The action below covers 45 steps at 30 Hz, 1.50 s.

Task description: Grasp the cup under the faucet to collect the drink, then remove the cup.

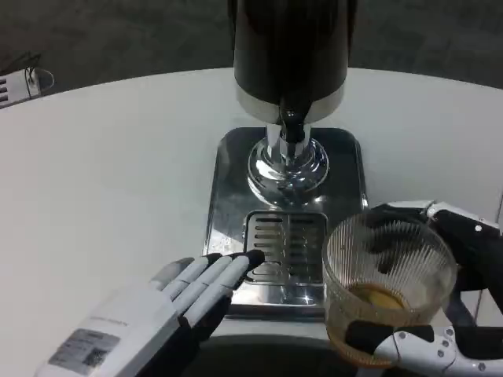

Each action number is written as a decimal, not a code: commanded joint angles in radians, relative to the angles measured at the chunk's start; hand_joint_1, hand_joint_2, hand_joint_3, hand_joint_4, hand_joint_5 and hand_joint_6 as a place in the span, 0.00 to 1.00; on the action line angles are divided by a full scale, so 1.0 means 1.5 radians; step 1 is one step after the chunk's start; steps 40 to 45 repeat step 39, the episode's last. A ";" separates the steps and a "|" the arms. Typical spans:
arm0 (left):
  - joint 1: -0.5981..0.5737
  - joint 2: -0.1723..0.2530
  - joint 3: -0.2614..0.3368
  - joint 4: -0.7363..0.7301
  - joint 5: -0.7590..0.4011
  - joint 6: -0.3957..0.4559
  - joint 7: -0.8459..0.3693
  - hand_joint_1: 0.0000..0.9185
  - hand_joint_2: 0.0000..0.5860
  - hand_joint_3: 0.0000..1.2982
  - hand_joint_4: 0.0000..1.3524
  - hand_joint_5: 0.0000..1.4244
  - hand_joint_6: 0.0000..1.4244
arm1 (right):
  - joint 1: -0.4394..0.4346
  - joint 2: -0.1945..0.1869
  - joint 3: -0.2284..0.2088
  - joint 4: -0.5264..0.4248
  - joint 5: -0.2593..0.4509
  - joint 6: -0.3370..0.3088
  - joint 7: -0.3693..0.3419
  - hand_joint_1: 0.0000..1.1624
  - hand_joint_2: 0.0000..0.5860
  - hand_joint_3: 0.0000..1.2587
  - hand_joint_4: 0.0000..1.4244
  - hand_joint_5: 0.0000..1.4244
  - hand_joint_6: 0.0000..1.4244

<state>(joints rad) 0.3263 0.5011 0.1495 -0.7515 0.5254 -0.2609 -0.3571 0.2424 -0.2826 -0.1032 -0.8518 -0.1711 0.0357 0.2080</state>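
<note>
The right robot hand (440, 314) gripped a ribbed glass cup (389, 287) with amber drink in its bottom, fingers wrapped around its sides. The cup was held at the front right corner of the dispenser's steel base (228, 196), off to the right of the faucet (292, 126). The left robot hand (185, 294) hovered open, fingers extended, fingertips above the drip grate (287, 247). The dispenser stood on the white counter (102, 165).

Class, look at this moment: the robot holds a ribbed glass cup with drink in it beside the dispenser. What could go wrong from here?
1. The right hand holds the cup off the drip tray, near the table's edge; a slip may spill the drink.
2. The left hand hovers above the tray's front; any drips from the faucet could land close to it.
</note>
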 commanded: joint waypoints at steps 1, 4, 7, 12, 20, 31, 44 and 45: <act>0.015 0.003 0.010 -0.016 0.010 0.016 -0.014 0.00 0.12 0.00 0.00 0.00 0.00 | 0.001 0.000 -0.008 -0.026 0.013 -0.032 0.001 0.80 0.46 0.98 1.00 1.00 1.00; 0.015 0.004 0.015 -0.013 0.010 0.022 -0.014 0.00 0.12 0.00 0.00 0.00 0.00 | 0.002 0.000 -0.008 -0.026 0.012 -0.035 0.003 0.80 0.46 0.98 1.00 1.00 1.00; 0.013 0.004 0.017 -0.010 0.009 0.027 -0.014 0.00 0.12 0.00 0.00 0.00 0.00 | 0.002 0.000 -0.008 -0.025 0.011 -0.037 0.005 0.80 0.46 0.98 1.00 1.00 1.00; 0.012 0.005 0.016 -0.006 0.010 0.030 -0.016 0.00 0.12 0.00 0.00 0.00 0.00 | 0.001 0.000 -0.006 -0.024 0.009 -0.037 0.006 0.80 0.46 0.98 1.00 1.00 1.00; 0.008 0.004 0.011 0.002 0.011 0.040 -0.017 0.00 0.12 0.00 0.00 0.00 0.00 | -0.005 0.000 -0.004 -0.020 0.005 -0.036 0.004 0.80 0.46 0.98 1.00 1.00 1.00; -0.003 0.006 0.008 0.008 0.008 0.052 -0.020 0.00 0.12 0.00 0.00 0.00 0.00 | -0.013 -0.002 -0.003 -0.014 0.003 -0.033 0.004 0.79 0.46 0.98 1.00 1.00 1.00; -0.012 0.011 0.017 0.005 -0.004 0.064 -0.032 0.00 0.12 0.00 0.00 0.00 0.00 | -0.024 -0.002 -0.001 -0.010 0.001 -0.028 0.003 0.79 0.46 0.97 1.00 1.00 1.00; -0.012 0.011 0.017 0.005 -0.004 0.064 -0.032 0.00 0.12 0.00 0.00 0.00 0.00 | -0.024 -0.002 -0.001 -0.010 0.001 -0.028 0.003 0.79 0.46 0.97 1.00 1.00 1.00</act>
